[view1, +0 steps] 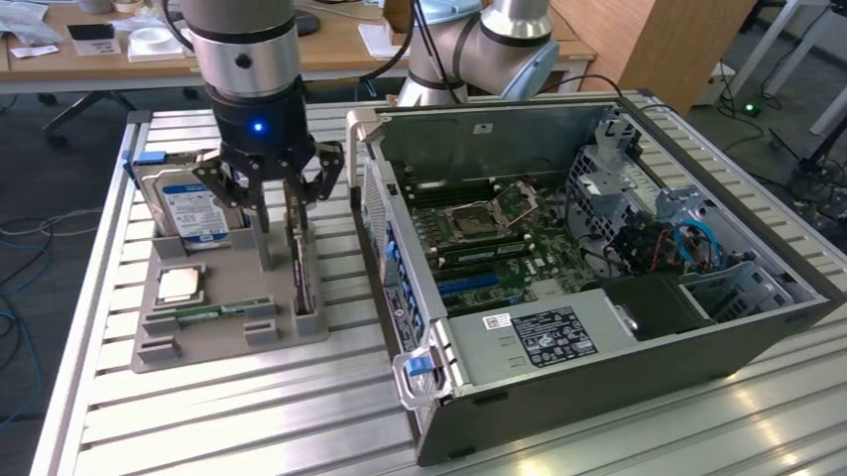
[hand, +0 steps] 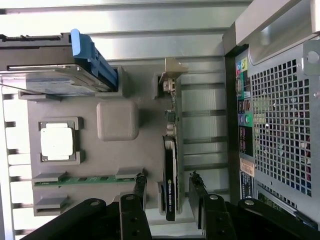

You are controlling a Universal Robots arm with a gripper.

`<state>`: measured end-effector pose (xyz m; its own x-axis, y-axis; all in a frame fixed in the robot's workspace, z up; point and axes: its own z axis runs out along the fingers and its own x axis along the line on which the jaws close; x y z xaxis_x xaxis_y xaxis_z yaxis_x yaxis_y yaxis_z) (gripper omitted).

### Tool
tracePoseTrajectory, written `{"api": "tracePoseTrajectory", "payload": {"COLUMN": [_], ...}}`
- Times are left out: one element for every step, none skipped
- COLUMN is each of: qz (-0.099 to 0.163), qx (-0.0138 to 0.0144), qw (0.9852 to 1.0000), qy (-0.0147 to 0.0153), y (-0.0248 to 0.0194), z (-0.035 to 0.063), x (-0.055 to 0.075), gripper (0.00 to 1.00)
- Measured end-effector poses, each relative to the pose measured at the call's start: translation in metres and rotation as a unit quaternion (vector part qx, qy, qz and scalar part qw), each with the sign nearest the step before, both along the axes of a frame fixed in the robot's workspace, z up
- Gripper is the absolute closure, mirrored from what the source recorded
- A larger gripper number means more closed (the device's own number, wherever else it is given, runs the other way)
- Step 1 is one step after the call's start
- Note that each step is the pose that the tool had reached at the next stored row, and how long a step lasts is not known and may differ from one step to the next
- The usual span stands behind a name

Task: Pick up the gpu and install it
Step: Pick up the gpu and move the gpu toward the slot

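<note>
Grey moulded holder tray (view1: 225, 342) sat on the ribbed aluminium surface (view1: 198, 416), beside the open black tower computer case (view1: 622, 347). The gpu, a thin green-and-black expansion card with a silver end bracket (view1: 307, 280), stood on edge in its slot of the tray. The black two-fingered pincer (view1: 281, 216) hung directly over it with its fingers (hand: 140, 187) apart, one on each side of the card and apparently clear of it. Nothing was held.

Risks judged: an off-centre closure could tilt the card and jam it in the slot. The silver hard drive with blue-white label (view1: 194, 203) and the grey block (hand: 117, 120) stood near, so sideways drift could strike them.
</note>
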<state>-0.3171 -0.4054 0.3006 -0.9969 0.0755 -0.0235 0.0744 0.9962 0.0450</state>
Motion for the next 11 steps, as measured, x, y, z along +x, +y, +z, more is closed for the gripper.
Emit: {"api": "tracePoseTrajectory", "payload": {"qz": [0.0, 0.0, 0.0, 0.0, 0.0, 0.0, 0.0, 0.0, 0.0, 0.0, 0.0], "qx": [-0.0001, -0.0001, 0.0, 0.0, 0.0, 0.0, 0.0, 0.0, 0.0, 0.0, 0.0], "qw": [1.0, 1.0, 1.0, 1.0, 1.0, 1.0, 1.0, 1.0, 1.0, 1.0, 1.0], "qy": [0.0001, 0.0002, 0.0, 0.0, 0.0, 0.0, 0.0, 0.0, 0.0, 0.0, 0.0], "y": [0.0, 0.0, 0.0, 0.0001, 0.0, 0.0, 0.0001, 0.0001, 0.0, 0.0, 0.0], "z": [-0.0001, -0.0001, -0.0007, -0.0014, -0.0023, -0.0035, -0.0051, -0.0069, -0.0087, -0.0105, -0.0123], "x": [0.0, 0.0, 0.0, 0.0, 0.001, 0.001, 0.001, 0.001, 0.001, 0.002, 0.002], "gripper": [0.53, 0.53, 0.53, 0.53, 0.53, 0.53, 0.53, 0.53, 0.53, 0.53, 0.53]}}
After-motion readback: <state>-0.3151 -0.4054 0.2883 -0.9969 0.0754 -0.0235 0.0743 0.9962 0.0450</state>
